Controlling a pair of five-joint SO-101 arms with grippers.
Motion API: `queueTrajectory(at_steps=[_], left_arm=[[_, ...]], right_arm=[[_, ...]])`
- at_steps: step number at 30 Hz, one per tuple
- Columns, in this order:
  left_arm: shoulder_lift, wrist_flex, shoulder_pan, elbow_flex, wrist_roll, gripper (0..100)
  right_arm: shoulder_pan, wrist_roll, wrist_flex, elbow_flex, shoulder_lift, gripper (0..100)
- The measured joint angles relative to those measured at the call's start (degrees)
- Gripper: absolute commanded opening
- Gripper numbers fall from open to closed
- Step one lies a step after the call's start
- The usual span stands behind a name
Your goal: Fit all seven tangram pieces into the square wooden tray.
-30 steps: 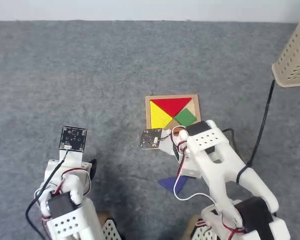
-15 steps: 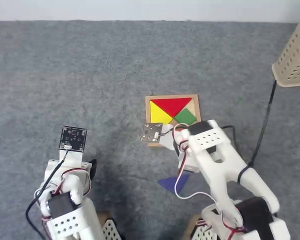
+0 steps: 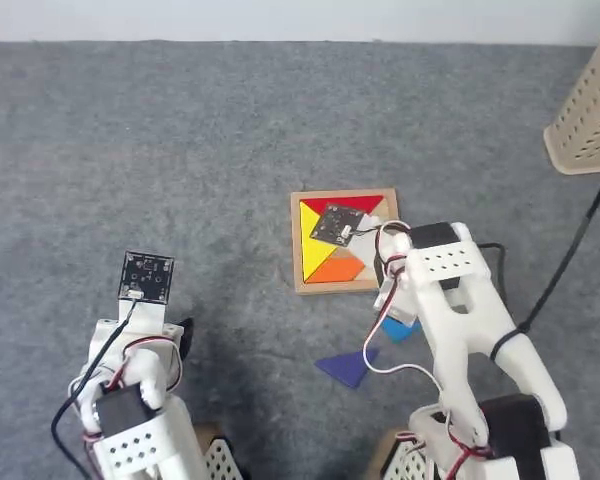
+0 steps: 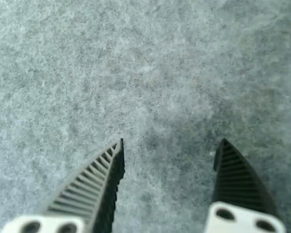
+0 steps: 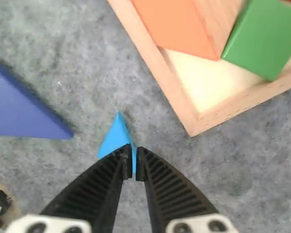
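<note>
right gripper (image 5: 134, 165) shut empty over light-blue triangle (image 5: 116, 138) | dark-blue triangle (image 5: 19, 109) beside, tray (image 5: 149, 48) corner near | left gripper (image 4: 169, 150) apart

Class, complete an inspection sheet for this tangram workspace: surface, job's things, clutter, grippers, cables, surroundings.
Surface: grey carpet covers the table.
Job's things: square wooden tray holds a red triangle, yellow triangle, orange piece and green square, with bare wooden gaps. A dark blue triangle lies on the carpet outside the tray.
Clutter: beige perforated basket at the carpet's edge.
Grippers: left gripper open over bare carpet; right gripper shut empty over a light blue triangle near the tray's corner.
Cables: black cable beside the right arm; red and white wires on it.
Surroundings: pale wall beyond the carpet.
</note>
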Motion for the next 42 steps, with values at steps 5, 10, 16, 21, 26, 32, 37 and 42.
queueTrajectory(at_steps=[5, 10, 16, 21, 26, 32, 37, 42], left_arm=[[0.0, 0.0, 0.0, 0.0, 0.0, 28], [0.0, 0.0, 0.0, 0.0, 0.0, 28], [0.0, 0.0, 0.0, 0.0, 0.0, 28], [0.0, 0.0, 0.0, 0.0, 0.0, 28], [0.0, 0.0, 0.0, 0.0, 0.0, 28], [0.0, 0.0, 0.0, 0.0, 0.0, 28], [0.0, 0.0, 0.0, 0.0, 0.0, 28], [0.0, 0.0, 0.0, 0.0, 0.0, 28]], right_arm=[[0.3, -0.7, 2.6, 0.0, 0.0, 5.0], [0.1, 3.7, 4.0, 1.2, 0.0, 15.3], [0.0, 12.9, 0.8, 6.1, 0.0, 17.7], [0.0, 13.3, -0.2, 7.6, 0.0, 17.7], [0.0, 13.3, -0.2, 7.6, 0.0, 17.4], [-0.5, 13.2, -3.9, 11.2, 0.0, 17.4], [-2.4, 10.7, -8.3, 14.1, -0.5, 17.2], [-2.4, 10.4, -8.6, 14.2, -0.7, 6.0]])
